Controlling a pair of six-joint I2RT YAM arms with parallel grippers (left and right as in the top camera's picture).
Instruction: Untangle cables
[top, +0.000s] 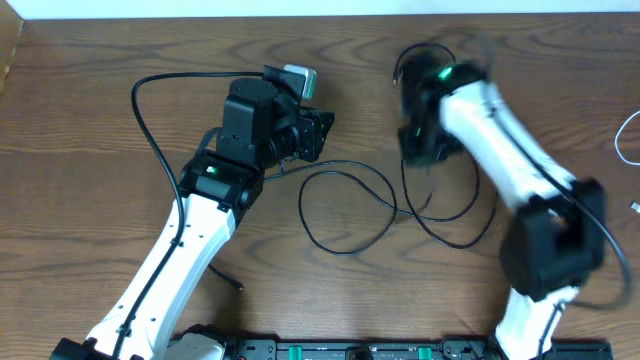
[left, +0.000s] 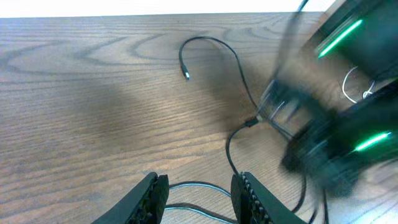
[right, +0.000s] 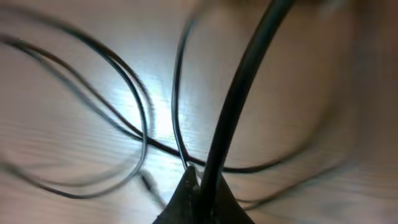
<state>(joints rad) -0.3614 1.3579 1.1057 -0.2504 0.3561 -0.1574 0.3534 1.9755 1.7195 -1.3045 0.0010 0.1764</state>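
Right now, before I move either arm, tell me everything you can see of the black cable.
The black cable is a thin, rubbery-looking cord lying in loose loops on the wooden table. One small plug end lies free. Strands lie on the table well below the open left pincer. The right pincer is shut on one strand, which runs straight up from its tips. One cord or several, I cannot tell.
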